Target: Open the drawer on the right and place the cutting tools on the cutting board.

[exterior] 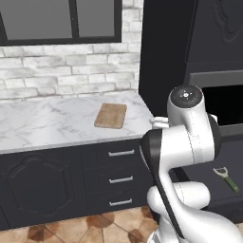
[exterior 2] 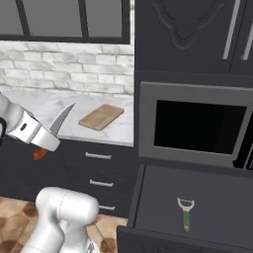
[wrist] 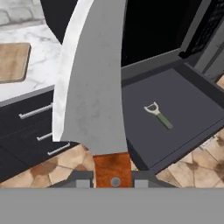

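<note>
My gripper [exterior 2: 48, 142] [wrist: 111, 180] is shut on the knife's reddish-brown handle [wrist: 112, 168]. The knife's silver blade [exterior 2: 62, 118] [wrist: 92, 87] points up, held in the air left of the open drawer and in front of the counter. The dark drawer [exterior 2: 163, 197] [wrist: 192, 94] [exterior: 204, 173] is pulled out on the right. The green-handled peeler [exterior 2: 186, 215] [wrist: 159, 115] [exterior: 228, 178] lies on the drawer's floor. The bare light-brown cutting board [exterior: 110, 115] [exterior 2: 101, 116] [wrist: 12, 62] rests on the marble counter [exterior: 47, 121].
Three narrow drawers with silver bar handles [exterior: 120, 179] [exterior 2: 98, 170] sit under the counter below the board. A built-in oven with a dark window [exterior 2: 197, 126] stands above the open drawer. The tall dark cabinet [exterior: 166, 47] bounds the counter's right end. Tiled floor [wrist: 52, 168] lies below.
</note>
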Robot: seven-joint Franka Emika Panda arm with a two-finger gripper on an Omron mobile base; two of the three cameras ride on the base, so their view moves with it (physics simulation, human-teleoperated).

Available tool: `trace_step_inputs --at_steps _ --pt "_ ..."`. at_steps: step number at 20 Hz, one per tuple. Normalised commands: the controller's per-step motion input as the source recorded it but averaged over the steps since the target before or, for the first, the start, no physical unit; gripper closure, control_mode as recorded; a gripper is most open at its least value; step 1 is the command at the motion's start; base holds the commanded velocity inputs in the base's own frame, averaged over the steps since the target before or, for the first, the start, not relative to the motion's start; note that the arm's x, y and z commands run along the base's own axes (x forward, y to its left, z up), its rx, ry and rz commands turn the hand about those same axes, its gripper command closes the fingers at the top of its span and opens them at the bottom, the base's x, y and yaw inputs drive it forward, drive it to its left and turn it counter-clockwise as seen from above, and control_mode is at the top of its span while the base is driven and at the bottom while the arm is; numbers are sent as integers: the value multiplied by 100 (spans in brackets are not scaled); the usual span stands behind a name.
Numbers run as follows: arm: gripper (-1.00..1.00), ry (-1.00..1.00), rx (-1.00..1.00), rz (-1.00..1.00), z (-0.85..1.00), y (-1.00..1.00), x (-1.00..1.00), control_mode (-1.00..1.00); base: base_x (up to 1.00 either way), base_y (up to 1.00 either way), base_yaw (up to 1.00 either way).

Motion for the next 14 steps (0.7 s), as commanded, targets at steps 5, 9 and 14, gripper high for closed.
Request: trace_step_inputs --at_steps 5,9,14 --pt "100 0 0 0 0 0 0 100 0 89 0" --pt "100 0 0 0 0 0 0 100 39 47 0" --pt "100 0 0 0 0 0 0 100 81 0 0"
